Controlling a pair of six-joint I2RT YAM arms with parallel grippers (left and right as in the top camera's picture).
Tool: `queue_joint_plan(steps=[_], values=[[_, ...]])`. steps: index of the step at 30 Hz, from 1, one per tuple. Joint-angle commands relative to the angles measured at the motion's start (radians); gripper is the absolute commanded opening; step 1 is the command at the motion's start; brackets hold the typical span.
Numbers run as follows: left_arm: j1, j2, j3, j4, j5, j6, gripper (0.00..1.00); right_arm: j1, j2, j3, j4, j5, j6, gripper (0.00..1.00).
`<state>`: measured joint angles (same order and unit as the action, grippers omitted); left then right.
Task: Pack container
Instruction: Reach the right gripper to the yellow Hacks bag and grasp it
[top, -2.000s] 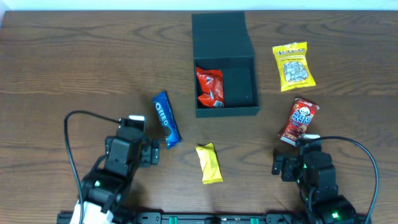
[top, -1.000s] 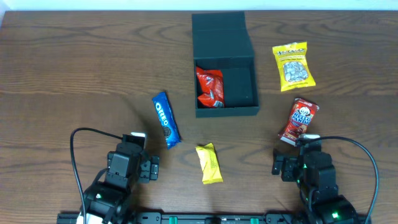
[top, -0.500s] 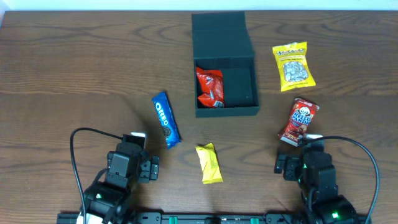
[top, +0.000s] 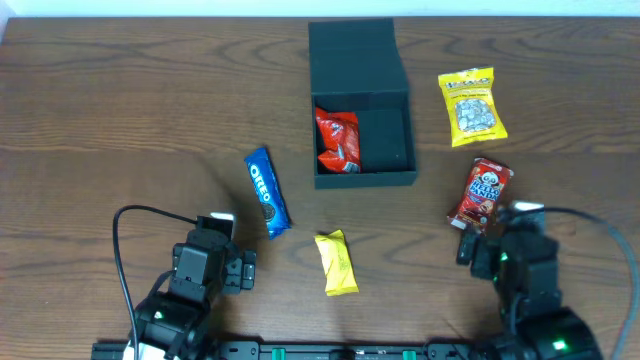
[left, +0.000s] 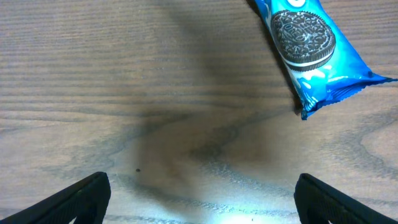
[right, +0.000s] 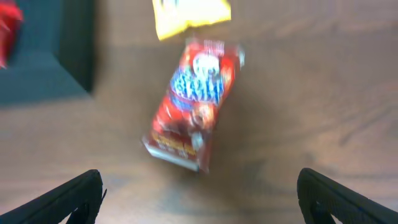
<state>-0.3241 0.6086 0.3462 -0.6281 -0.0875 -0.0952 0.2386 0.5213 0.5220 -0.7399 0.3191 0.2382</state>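
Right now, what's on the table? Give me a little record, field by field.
box: open, lid flipped back
in box: red packet, left side
Oreo pack: left of box
yellow bar: in front of box, toward the grippers
yellow bag: right of box
red-blue packet: right, just ahead of right gripper
left gripper: open, empty
right gripper: open, empty
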Motion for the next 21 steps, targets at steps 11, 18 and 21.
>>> queue_joint_plan(steps=[11,18,21], values=[[0.005,-0.005,-0.003,-0.003,0.000,0.017,0.95,-0.014,0.394,0.550,-0.237,-0.038,0.016,0.99],[0.005,-0.005,-0.003,-0.003,0.000,0.018,0.95,-0.138,0.578,0.726,-0.359,-0.167,0.016,0.99],[0.005,-0.005,-0.003,-0.003,0.000,0.018,0.95,-0.191,0.661,0.801,-0.410,-0.167,0.016,0.99]])
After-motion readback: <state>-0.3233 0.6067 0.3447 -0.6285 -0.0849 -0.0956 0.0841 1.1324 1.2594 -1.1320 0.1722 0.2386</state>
